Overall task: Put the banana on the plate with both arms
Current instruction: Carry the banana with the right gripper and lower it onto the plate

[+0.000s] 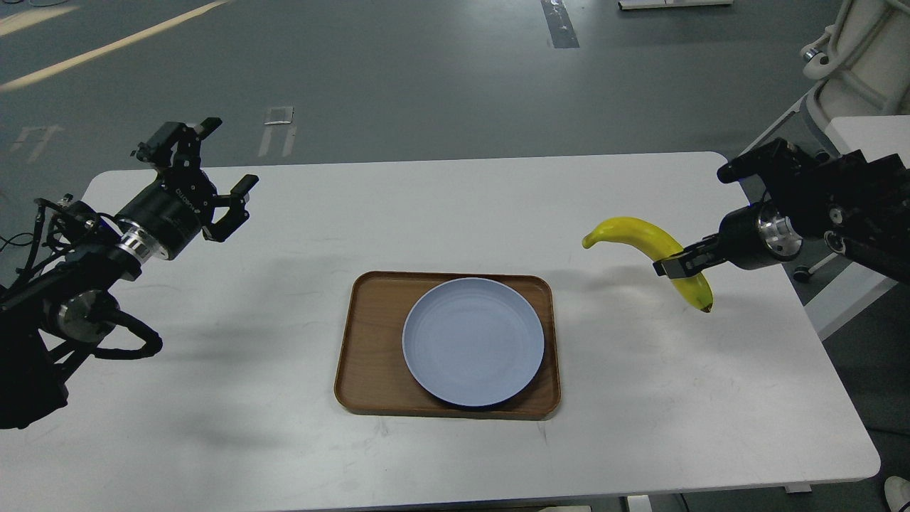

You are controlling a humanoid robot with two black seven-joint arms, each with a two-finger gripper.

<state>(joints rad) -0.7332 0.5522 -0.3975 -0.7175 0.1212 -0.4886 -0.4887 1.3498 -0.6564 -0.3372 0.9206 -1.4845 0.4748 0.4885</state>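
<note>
The right gripper (pixel 681 263) is closed on the banana (pixel 657 252). Its fingers pinch the fruit a little below the middle, nearer to the dark tip. The banana is in the air above the white table (pixel 284 441); a soft shadow lies on the table behind and under it. The stem end points toward 9 o'clock and the dark tip points down toward 5 o'clock. The right arm (pixel 817 213) enters from the right edge, with a silver ring just behind the gripper.

From the banana, the plate (pixel 473 341) is toward 8 o'clock, well apart from it. The plate is round and pale blue, and nothing lies on it. It sits on the right part of a brown wooden tray (pixel 373 341), and its lower edge reaches the front rim of the tray. The tray rests near the middle of the table, a little to the front.

The left gripper (pixel 217 167) is at 10 o'clock from the plate, well apart from it and raised over the left side of the table. Its two fingers are spread wide and they hold nothing. The left arm (pixel 92 263) comes from the left edge, with loose black cables near the wrist.

Beyond the table is a grey floor (pixel 426 71) with pale painted lines.
</note>
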